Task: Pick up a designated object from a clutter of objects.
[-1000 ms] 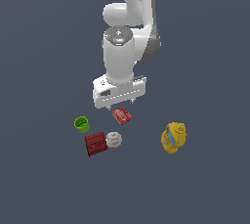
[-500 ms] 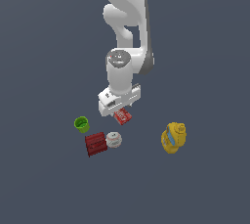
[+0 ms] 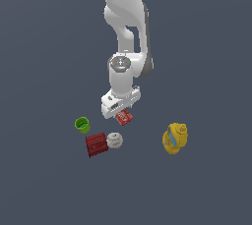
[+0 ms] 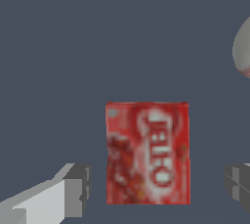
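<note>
Lying flat, red lettered box (image 4: 148, 152).

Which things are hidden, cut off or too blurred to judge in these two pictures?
- Exterior view: the hand's fingers are too small to see; its body covers part of the red lettered box.
- Wrist view: the white ball is cut by the picture's edge; only a sliver shows.
- Wrist view: both fingers are cut by the edges.
- Wrist view: the box's small print is blurred, unreadable.
- Contact between fingers and box: gaps show on both sides.
</note>
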Controlling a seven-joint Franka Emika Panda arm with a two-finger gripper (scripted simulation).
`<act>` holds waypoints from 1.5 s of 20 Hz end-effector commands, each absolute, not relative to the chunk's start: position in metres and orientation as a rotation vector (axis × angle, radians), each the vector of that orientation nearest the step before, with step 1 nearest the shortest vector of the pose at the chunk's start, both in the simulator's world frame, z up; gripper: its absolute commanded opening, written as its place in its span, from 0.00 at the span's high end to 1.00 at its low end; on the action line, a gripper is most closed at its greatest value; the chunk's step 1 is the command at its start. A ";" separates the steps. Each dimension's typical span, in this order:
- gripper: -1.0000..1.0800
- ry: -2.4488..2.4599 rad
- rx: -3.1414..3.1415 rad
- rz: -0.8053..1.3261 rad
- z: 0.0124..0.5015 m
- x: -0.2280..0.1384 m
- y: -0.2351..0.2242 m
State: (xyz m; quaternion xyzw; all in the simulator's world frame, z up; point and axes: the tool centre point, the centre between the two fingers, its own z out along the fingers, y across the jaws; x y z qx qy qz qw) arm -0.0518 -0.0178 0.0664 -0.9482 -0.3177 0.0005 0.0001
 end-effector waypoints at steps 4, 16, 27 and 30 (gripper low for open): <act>0.04 -0.998 -2.979 0.001 0.064 -0.052 -0.018; 0.04 -1.003 -2.977 0.000 0.021 -0.053 -0.018; 1.00 -1.004 -2.977 0.000 0.015 -0.053 -0.018; 1.00 -1.004 -2.977 0.000 0.015 -0.053 -0.018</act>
